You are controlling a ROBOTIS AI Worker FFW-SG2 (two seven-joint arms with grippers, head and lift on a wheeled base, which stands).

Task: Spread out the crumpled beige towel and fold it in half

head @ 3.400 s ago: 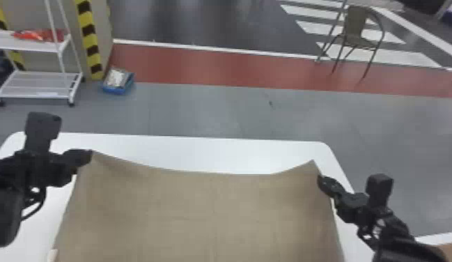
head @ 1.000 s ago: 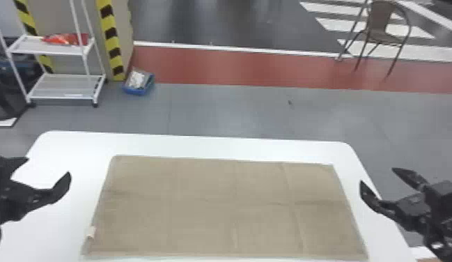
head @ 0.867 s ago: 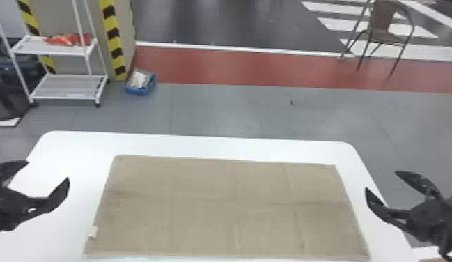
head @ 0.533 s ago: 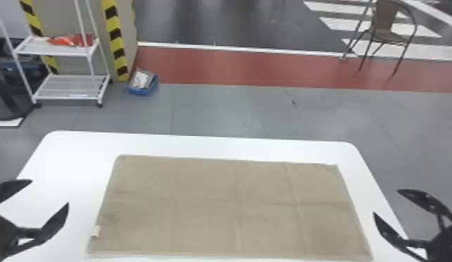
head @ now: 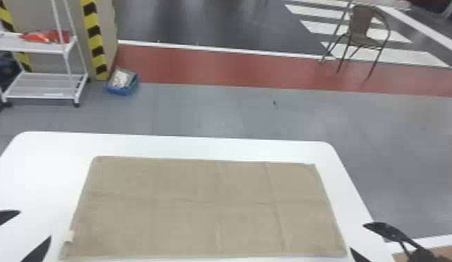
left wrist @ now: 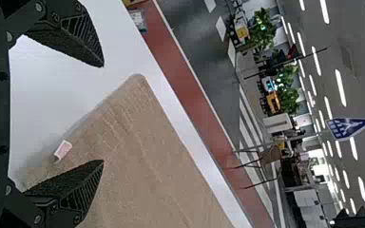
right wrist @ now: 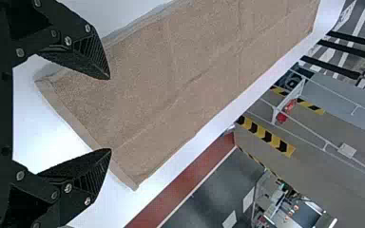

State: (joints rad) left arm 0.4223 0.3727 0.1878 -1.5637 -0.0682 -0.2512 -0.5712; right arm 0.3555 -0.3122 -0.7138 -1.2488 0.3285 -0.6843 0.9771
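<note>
The beige towel [head: 200, 209] lies flat on the white table as a wide rectangle, with faint creases and a small pale tag at its near left corner. My left gripper [head: 35, 230] is at the head view's lower left, beside the towel. In its wrist view the left gripper [left wrist: 103, 114] stands open, nothing between its fingers, the towel [left wrist: 138, 156] beyond. My right gripper [head: 360, 238] is at the lower right, off the towel's right edge. Its wrist view has the right gripper [right wrist: 110, 114] open and holding nothing, with the towel [right wrist: 185, 71] beyond.
Bare white table top [head: 165, 144] borders the towel at its far side and both ends. On the floor behind stand a white shelf rack [head: 44, 85], a blue box [head: 122, 83] and a brown chair [head: 364, 35].
Earlier both grippers were at the raised towel's far corners. The towel now lies flat, and both grippers have opened, moved apart and drawn back toward the near edge.
</note>
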